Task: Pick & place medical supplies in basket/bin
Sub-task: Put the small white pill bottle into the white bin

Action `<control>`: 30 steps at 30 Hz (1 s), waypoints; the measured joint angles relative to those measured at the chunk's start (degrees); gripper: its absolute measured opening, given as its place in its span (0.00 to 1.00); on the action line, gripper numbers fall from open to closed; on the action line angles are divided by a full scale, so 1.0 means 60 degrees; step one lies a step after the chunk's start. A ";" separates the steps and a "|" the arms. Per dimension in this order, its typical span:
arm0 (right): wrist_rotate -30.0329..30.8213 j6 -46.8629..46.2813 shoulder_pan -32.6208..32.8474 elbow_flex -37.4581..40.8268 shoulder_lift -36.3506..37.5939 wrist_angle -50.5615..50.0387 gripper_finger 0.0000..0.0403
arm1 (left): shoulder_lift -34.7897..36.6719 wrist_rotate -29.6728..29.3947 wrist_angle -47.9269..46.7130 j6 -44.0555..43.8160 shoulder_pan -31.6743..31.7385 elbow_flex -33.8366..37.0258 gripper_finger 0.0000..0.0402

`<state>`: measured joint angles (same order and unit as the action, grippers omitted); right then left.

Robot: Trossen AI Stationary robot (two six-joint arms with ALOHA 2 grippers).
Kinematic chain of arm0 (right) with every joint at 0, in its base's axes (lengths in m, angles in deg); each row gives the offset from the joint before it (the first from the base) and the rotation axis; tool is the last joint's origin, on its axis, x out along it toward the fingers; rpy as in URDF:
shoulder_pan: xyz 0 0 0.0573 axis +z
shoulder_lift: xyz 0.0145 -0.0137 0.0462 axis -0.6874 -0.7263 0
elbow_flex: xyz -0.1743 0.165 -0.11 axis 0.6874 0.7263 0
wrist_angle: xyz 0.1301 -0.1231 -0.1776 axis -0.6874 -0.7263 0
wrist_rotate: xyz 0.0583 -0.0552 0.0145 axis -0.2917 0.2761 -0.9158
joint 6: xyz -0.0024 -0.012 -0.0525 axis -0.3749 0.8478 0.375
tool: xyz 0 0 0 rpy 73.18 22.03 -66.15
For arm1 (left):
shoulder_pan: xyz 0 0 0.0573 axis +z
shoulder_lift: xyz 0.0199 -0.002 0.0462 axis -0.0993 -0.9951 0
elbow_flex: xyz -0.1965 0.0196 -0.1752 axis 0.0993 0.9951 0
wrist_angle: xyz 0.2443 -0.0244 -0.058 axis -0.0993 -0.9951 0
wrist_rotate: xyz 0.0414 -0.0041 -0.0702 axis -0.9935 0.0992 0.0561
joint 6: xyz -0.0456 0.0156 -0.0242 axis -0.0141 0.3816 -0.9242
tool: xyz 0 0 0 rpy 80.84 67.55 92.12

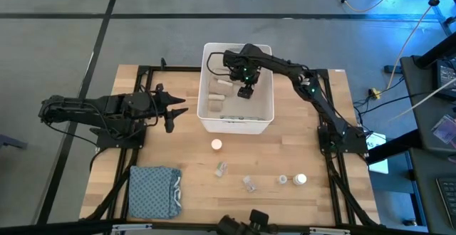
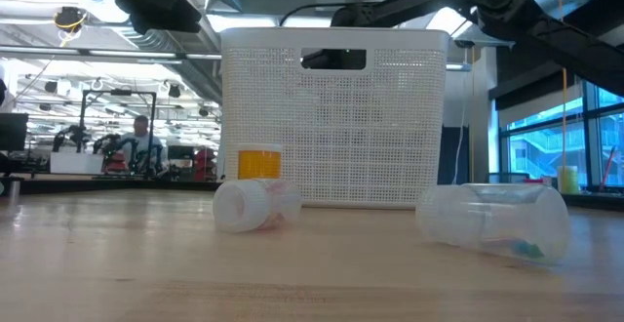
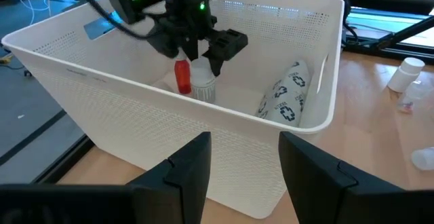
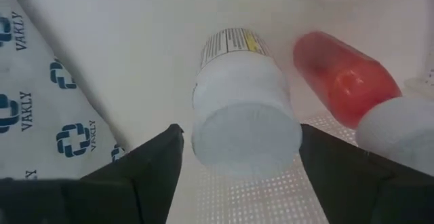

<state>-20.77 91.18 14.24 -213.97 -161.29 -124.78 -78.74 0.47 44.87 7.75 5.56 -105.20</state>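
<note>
White-capped pill bottle (image 4: 244, 115) between right gripper's (image 1: 245, 91) parted jaws (inside tub (image 1: 262, 117)); left jaws (image 3: 241, 166) apart, empty.

Folded blue-grey cloth (image 1: 154, 191) sits at the lower left of the wooden bench (image 1: 299, 146). Yellow and blue cables (image 1: 370, 3) trail on the grey floor upper right. Person (image 2: 143, 144) far back left, low view.

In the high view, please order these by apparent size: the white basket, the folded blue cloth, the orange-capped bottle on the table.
1. White basket
2. Folded blue cloth
3. Orange-capped bottle, clearly the smallest
</note>
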 joint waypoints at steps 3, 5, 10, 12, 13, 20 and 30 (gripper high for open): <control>0.0004 -0.0003 0.0037 -0.0008 0.0324 -0.0007 0.74 | -0.0004 -0.0004 0.0000 0.0004 0.0000 0.0000 0.41; 0.0004 -0.0003 0.0062 -0.0015 0.0470 -0.0007 0.74 | -0.0002 -0.0004 0.0004 -0.0004 -0.0001 0.0000 0.41; 0.0006 -0.0004 0.0095 -0.0410 0.0866 -0.0031 0.75 | -0.0004 -0.0004 0.0000 -0.0004 -0.0001 0.0000 0.41; 0.0007 -0.0265 0.0137 -0.0710 0.0991 -0.0005 0.75 | 0.0000 -0.0004 0.0004 -0.0004 0.0000 0.0000 0.41; 0.0007 -0.0466 0.0165 -0.0698 0.1123 0.0108 0.75 | 0.0000 -0.0004 0.0000 -0.0004 -0.0003 0.0000 0.41; 0.0018 -0.0513 0.0945 -0.0691 0.2377 0.0062 0.75 | 0.0000 -0.0004 0.0004 0.0007 0.0000 0.0000 0.41; 0.0211 -0.2668 0.3427 -0.0645 0.4491 -0.0022 0.75 | 0.0007 0.1662 0.0096 0.1619 -0.0007 0.0000 0.41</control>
<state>-19.50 75.17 34.80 -217.84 -134.34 -124.91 -78.70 10.44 45.45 17.47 5.52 -105.20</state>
